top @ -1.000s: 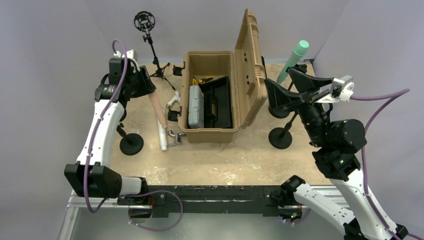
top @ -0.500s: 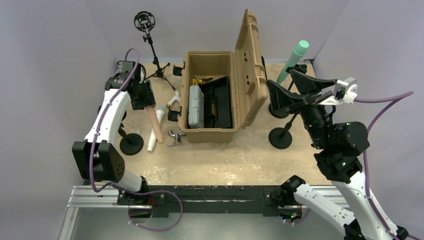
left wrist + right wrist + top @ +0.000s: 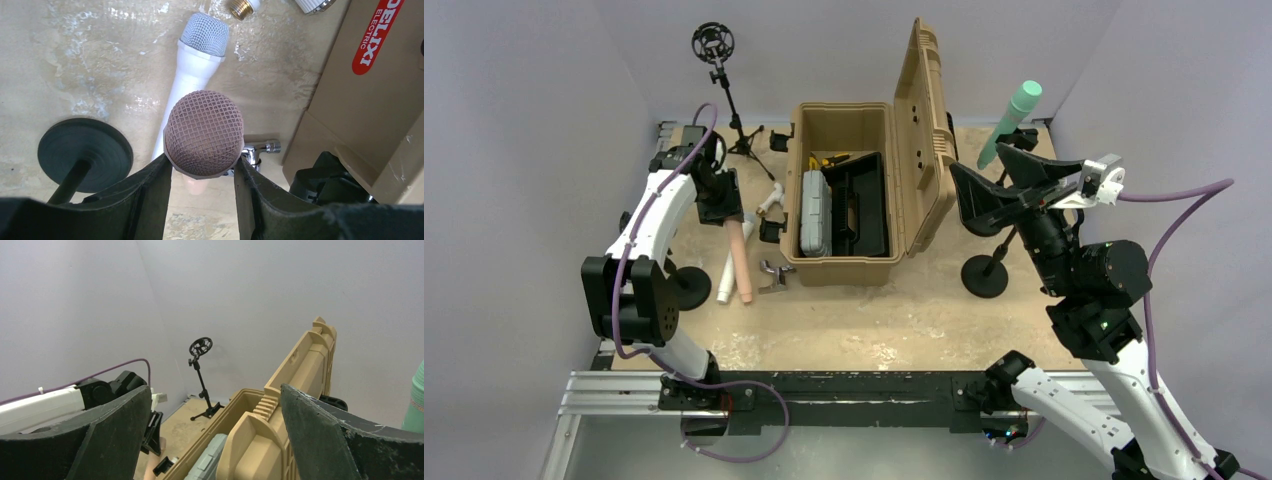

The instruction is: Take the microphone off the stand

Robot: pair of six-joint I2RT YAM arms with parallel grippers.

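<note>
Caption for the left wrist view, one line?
Left gripper clamps a pink mesh-headed microphone above a white microphone lying beside a black stand base.

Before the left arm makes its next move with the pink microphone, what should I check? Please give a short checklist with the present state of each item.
1. Fingers of the left gripper closed on the pink microphone: ok, they clamp it at the mesh head.
2. Pink microphone free of the black stand base: ok, the base stands apart, to one side.
3. Bare table under the pink microphone: not ok, the white microphone lies close beside it.
4. Lower end of the pink microphone off the table: cannot tell.
5. The right gripper open and out of the way: ok, raised and empty near the toolbox lid.
</note>
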